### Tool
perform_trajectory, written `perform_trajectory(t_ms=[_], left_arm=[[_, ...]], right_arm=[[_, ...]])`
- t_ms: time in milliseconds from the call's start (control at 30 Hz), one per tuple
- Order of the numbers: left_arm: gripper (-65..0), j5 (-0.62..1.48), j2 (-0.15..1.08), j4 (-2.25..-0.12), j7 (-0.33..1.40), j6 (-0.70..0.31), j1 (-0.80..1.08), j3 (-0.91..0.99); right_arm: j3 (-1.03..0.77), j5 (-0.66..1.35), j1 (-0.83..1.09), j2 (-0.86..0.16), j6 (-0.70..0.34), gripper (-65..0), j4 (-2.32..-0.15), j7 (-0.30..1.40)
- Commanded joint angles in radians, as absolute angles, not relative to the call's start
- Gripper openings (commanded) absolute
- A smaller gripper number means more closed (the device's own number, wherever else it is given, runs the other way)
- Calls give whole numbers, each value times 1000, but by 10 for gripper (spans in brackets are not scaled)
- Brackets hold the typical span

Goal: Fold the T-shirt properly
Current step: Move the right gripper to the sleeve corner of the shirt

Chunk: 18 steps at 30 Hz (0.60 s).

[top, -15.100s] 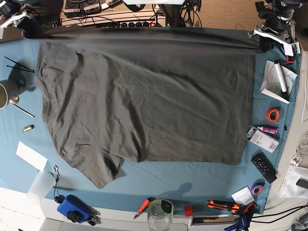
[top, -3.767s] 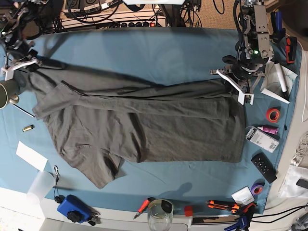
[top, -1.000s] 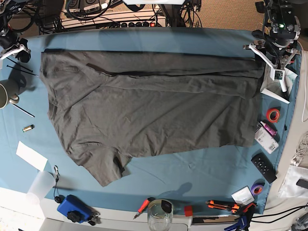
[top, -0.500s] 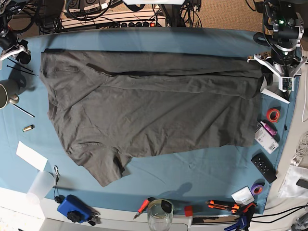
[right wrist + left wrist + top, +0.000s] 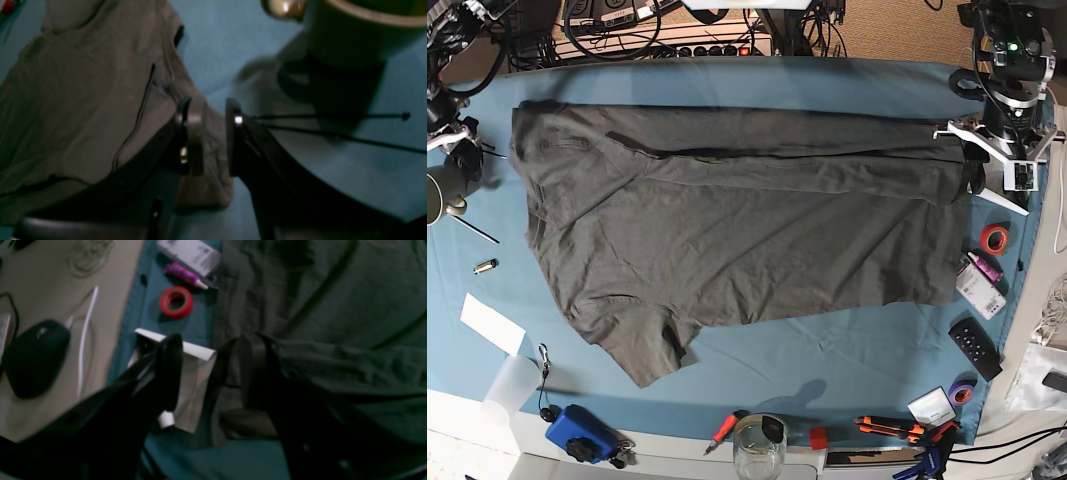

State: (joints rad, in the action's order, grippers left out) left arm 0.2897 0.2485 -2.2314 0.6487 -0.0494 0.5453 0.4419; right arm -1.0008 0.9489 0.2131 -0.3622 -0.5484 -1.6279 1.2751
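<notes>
T-shirt (image 5: pixel 737 225): dark charcoal-grey cotton, soft and wrinkled, spread flat across the middle of the table; its far edge is turned over in one long band from side to side, and one short sleeve sticks out at the near left corner in the base view.

Table cloth (image 5: pixel 847 340): teal-blue, smooth and matte, showing all around the shirt.

Left gripper (image 5: pixel 206 370): two black curved fingers standing partly apart over the far right corner of the shirt in the base view; one finger is above the white card, the other is above the folded edge of the fabric; I see no cloth between them.

Left arm: it comes down from the far right edge, its wrist pointing at the table.

Right gripper (image 5: pixel 210 136): two dark flat fingers with only a narrow gap; through the gap I see grey cloth lying below, but nothing pinched.

Right arm: it is at the far left side, its gripper just beside the shirt's left edge.

Mug (image 5: pixel 350 40): round, dull olive-grey, near the right gripper, off the shirt.

Cable ties (image 5: pixel 333 128): thin black straight strips, lying on the cloth under the mug side.

Tape roll (image 5: pixel 176 302): red, glossy ring, near the shirt's right edge.

White card (image 5: pixel 191 386): folded stiff paper, next to the shirt's corner.
</notes>
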Motion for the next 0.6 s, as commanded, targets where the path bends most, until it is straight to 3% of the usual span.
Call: perform_trajectory(t_ms=[0,167,267,333,567], left_arm=[[-369,293,246,-2249,620,-50,545,448],[-371,334,233,-2249,619,-50,542,447],[-413,338,233,-2239,620,-49,512,447],[-447,342,233,-2216,620,-49,491,447],[-450,371,237,-2087,621,-54,428,447]], right_arm=[[-1009,954,201,-388,-554,-536,-1642,1253],[-1003,878,172,-391,-553,-536,-1642,1185],[-960,808,138,-408,-552,-535,-1642,1148],[-906,764,107,-426,-552,-535,-1642,1142],[-684,551,-31,-472,-518,-534,-1641,1079]])
